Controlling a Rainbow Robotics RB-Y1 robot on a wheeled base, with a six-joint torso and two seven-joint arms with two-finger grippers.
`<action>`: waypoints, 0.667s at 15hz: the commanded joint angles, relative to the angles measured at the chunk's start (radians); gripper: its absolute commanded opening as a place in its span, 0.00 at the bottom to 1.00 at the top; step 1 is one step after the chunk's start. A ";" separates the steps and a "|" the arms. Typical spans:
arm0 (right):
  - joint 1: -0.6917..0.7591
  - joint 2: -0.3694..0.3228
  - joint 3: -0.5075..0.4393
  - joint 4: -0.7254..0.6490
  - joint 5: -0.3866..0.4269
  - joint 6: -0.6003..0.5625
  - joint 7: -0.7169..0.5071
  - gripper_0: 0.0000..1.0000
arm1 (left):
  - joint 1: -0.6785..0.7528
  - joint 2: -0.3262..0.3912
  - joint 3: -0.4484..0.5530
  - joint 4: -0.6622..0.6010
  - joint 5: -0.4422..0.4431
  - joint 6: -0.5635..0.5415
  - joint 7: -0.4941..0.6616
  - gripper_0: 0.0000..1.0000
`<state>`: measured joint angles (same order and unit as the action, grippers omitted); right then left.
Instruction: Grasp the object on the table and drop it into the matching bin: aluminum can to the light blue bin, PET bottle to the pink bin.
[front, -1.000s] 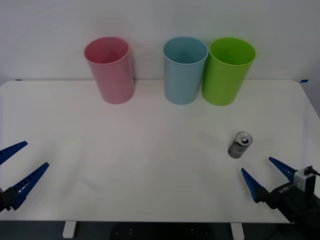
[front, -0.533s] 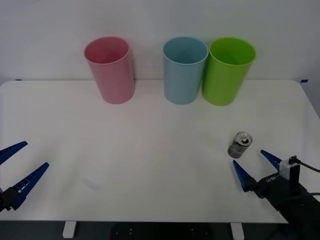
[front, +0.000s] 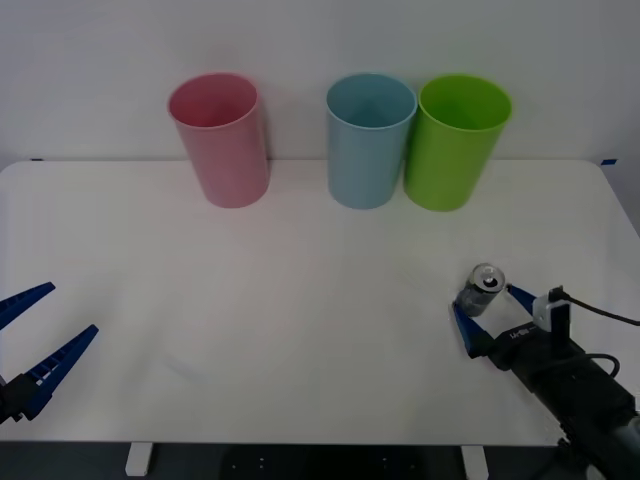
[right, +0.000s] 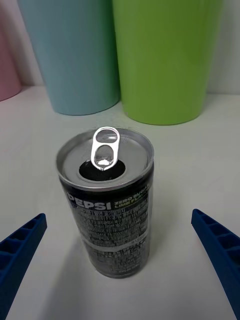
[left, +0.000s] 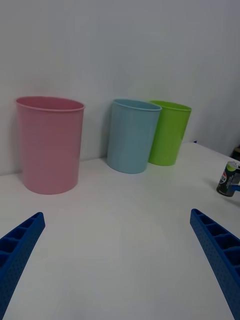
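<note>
A small dark aluminum can with a shiny pull-tab top stands upright on the white table at the right. My right gripper is open just in front of the can, one blue finger on each side of it, not touching. The right wrist view has the can close up between the fingertips. The light blue bin stands at the table's back middle, the pink bin to its left. My left gripper waits open at the table's front left corner.
A lime green bin stands right beside the light blue bin, touching it. In the left wrist view the pink bin, light blue bin, green bin and the can stand in a row.
My right gripper has moved forward and left towards the can, so its open fingers now flank it. The can, the bins and the left arm have not moved.
</note>
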<state>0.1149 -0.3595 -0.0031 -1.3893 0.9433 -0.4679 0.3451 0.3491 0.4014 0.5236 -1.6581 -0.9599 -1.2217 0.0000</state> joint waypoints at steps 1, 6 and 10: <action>-0.044 0.011 0.000 0.044 0.003 0.006 0.006 1.00 | 0.000 0.000 0.000 0.000 0.000 0.000 0.000 1.00; -0.098 0.034 0.000 0.087 0.011 0.012 0.014 1.00 | 0.000 0.000 0.000 0.000 0.000 0.000 0.000 1.00; -0.100 0.034 0.000 0.087 0.011 0.014 0.014 1.00 | 0.000 0.000 0.000 0.000 0.000 0.000 0.000 1.00</action>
<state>0.0153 -0.3252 -0.0030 -1.3023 0.9551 -0.4551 0.3589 0.3491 0.4014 0.5236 -1.6581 -0.9599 -1.2217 0.0000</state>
